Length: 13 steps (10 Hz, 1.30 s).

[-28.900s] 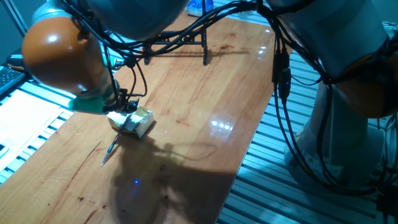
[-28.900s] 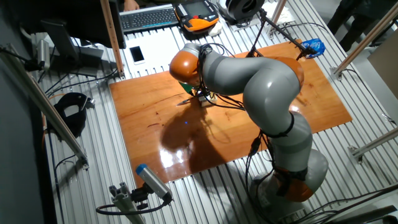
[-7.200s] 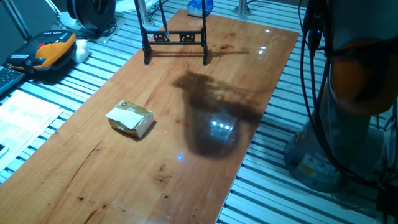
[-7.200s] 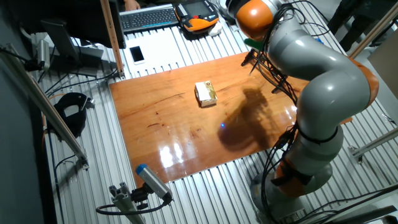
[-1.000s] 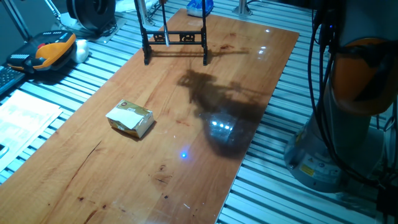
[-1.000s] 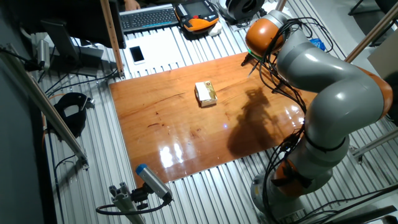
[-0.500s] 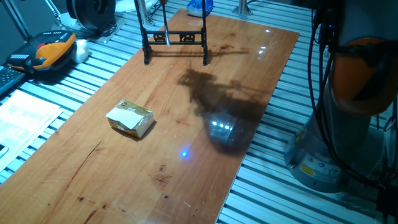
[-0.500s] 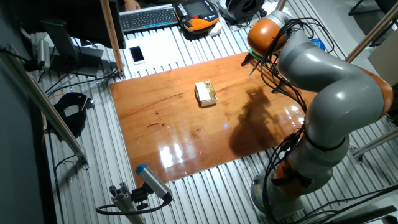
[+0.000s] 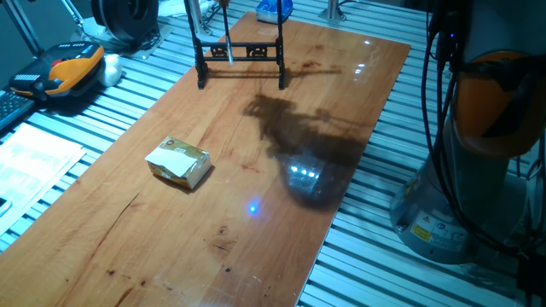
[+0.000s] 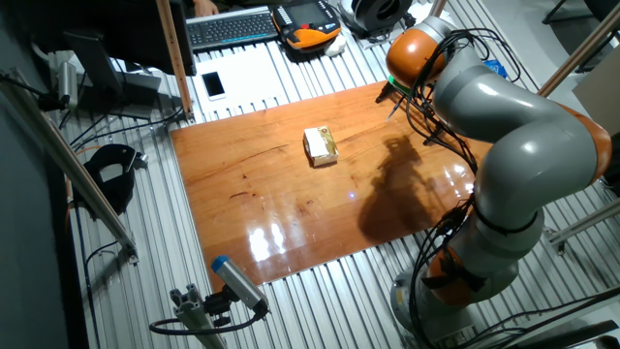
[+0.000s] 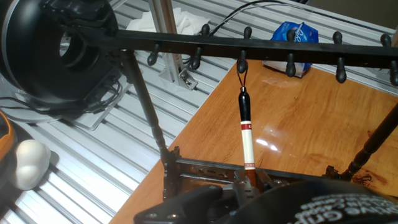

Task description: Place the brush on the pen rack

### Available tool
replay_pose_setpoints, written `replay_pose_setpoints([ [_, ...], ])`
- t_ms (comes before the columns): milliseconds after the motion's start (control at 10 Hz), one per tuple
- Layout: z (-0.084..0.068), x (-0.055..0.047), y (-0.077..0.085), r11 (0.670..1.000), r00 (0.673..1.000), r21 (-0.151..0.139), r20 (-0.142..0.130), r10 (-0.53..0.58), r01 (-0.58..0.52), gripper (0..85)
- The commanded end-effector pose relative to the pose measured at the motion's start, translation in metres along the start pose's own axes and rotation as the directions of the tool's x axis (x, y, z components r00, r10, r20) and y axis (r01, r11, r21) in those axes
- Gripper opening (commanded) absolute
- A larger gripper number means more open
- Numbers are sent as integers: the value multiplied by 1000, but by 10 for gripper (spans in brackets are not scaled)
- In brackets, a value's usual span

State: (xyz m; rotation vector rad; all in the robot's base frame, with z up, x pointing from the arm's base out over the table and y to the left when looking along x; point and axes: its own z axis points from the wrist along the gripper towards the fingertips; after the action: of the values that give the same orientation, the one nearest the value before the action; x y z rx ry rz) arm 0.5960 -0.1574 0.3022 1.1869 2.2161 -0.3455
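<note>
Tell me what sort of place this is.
Most likely a robotics lab workbench. A wooden tabletop sits on a slatted aluminium bench, with a keyboard and an orange teach pendant beside it. The arm's pincer holds a brush under a pen rack.

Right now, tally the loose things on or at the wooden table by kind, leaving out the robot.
Box: 1
Pen rack: 1
Brush: 1
Blue packet: 1
Total: 4
</note>
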Motion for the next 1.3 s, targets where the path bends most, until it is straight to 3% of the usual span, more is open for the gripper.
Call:
replay_pose_setpoints([
  [0,1,0,0,1000,1000,0,0,-2,2,0],
  [1200,11,3,-1,1000,1000,-10,-11,3,-3,0],
])
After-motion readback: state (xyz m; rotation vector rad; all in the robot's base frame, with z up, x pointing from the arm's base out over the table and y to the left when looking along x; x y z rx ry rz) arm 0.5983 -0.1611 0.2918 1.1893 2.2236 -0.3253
